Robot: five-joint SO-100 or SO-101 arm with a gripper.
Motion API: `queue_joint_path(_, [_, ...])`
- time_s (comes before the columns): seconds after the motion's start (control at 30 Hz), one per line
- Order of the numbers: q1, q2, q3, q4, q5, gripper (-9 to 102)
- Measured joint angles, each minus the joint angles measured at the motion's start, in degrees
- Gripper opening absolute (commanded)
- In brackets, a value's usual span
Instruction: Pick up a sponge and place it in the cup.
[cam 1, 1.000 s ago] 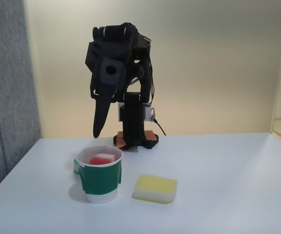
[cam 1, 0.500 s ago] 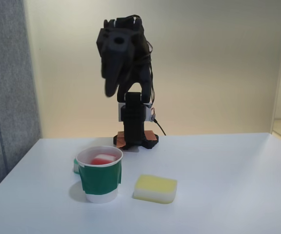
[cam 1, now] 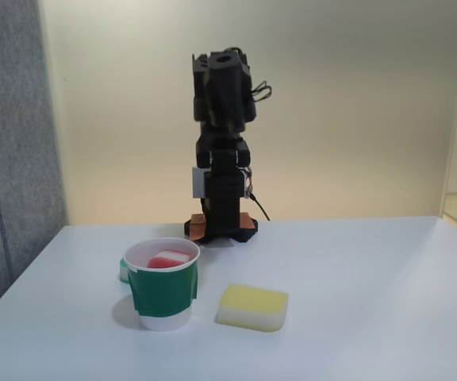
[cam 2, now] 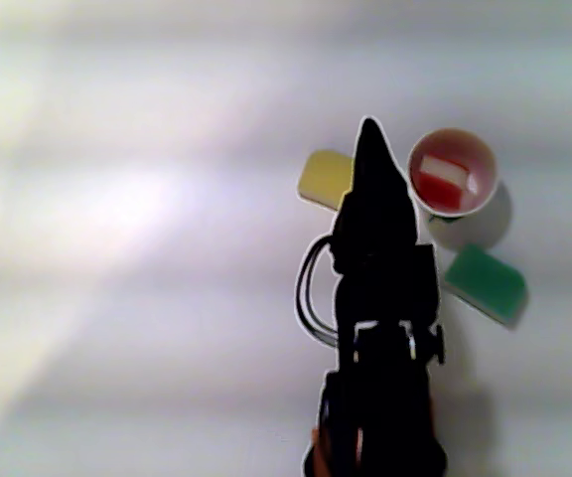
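The red-and-white sponge (cam 1: 165, 259) lies inside the cup (cam 1: 163, 295), a white paper cup with a green band, at the front left of the table in the fixed view. In the other view the sponge (cam 2: 443, 179) shows from above inside the cup (cam 2: 485, 149). My gripper (cam 1: 227, 70) is raised high over the arm's base, well behind and above the cup, pointing towards the camera. Seen from above, the gripper (cam 2: 368, 134) tapers to a single tip left of the cup. Its jaws look shut with nothing between them.
A yellow-topped sponge (cam 1: 252, 307) lies right of the cup on the white table (cam 1: 371, 302). A green-and-white piece (cam 1: 123, 270) sits just behind the cup's left side. The yellow sponge (cam 2: 324, 177) and the green piece (cam 2: 485, 281) also appear from above.
The arm has swung from above the cup to the right and lifted, folding back over its base. The sponge stays in the cup.
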Motion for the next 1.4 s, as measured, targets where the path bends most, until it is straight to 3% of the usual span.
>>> queue_joint_path(0.47, [0.97,16.35,15.29,-0.62,0.62,0])
queue_joint_path(1.07, [1.67,16.44,34.28,-0.79,-4.83,0])
queue_joint_path(1.23, [2.81,16.79,35.33,5.89,-7.56,0])
queue_joint_path(1.4, [3.16,17.05,35.33,17.84,-9.14,0])
